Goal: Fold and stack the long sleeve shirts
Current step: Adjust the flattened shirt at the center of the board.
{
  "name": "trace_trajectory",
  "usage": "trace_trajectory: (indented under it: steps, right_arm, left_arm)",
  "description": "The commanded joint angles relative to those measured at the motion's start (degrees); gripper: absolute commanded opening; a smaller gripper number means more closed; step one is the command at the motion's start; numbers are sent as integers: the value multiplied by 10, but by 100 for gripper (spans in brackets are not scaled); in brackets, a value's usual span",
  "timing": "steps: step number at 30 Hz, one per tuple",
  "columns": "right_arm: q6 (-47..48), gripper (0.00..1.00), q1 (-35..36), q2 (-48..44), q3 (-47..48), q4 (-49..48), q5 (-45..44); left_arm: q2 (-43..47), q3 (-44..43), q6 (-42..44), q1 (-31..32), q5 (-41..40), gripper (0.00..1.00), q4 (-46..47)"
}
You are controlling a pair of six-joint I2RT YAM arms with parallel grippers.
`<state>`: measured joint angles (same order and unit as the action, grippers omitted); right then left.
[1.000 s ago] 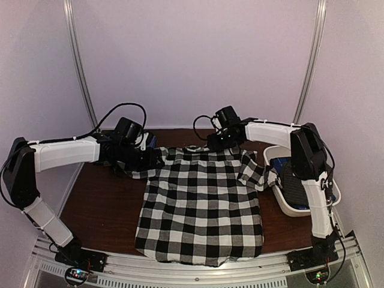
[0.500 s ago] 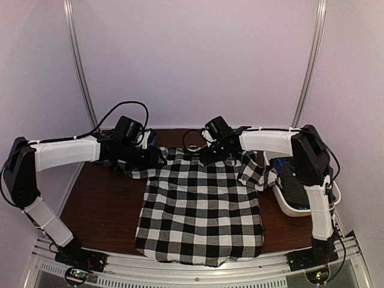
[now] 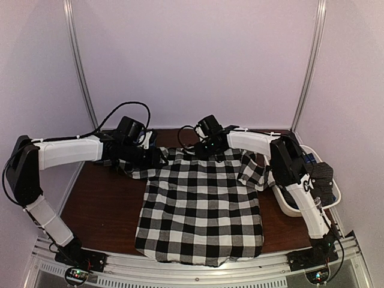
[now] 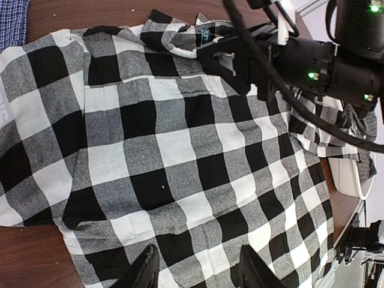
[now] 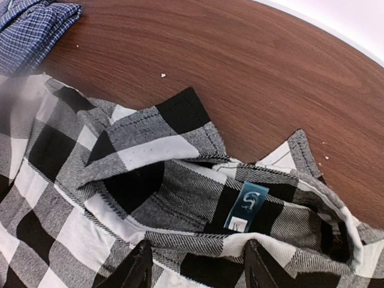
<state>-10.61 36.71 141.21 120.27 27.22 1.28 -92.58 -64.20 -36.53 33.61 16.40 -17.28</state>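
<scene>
The black-and-white checked long sleeve shirt (image 3: 201,204) lies spread flat on the brown table, collar at the back. My left gripper (image 3: 157,157) hovers over its left shoulder, open, its fingertips (image 4: 147,270) apart above flat checked cloth (image 4: 168,156). My right gripper (image 3: 201,149) is at the collar, open, both fingertips at the near edge of the collar band near the teal neck label (image 5: 246,207). A blue finely patterned shirt (image 5: 30,27) lies on the table behind the left shoulder, with its corner (image 4: 12,24) showing in the left wrist view.
A white oval basket (image 3: 288,207) stands at the right edge with dark cloth (image 3: 324,177) in it, partly hidden by my right arm. The shirt's right sleeve (image 3: 255,171) is bunched beside it. Bare wood (image 3: 102,204) lies left of the shirt.
My right gripper has moved a little left and down at the collar, and its jaws have narrowed somewhat. The left arm and the shirt have stayed put.
</scene>
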Motion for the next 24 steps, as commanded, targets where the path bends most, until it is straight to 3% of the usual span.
trace_trajectory:
  steps: [1, 7, 15, 21, 24]
  right_arm:
    - [0, 54, -14, 41, 61, 25, 6]
    - [-4, 57, -39, 67, 86, -39, -1]
    - [22, 73, -47, 69, 142, -39, -10]
    - [25, 71, -32, 17, 120, 5, -10]
    - [23, 65, -15, -11, 88, 18, 3]
  left_arm:
    - [6, -21, 15, -1, -19, 47, -5]
    - [5, -16, 16, -4, -22, 47, -7]
    - [-6, -22, 18, -5, -18, 47, -8]
    - [-9, -19, 12, -7, -29, 47, -3]
    - [-5, -13, 4, -23, -36, 45, 1]
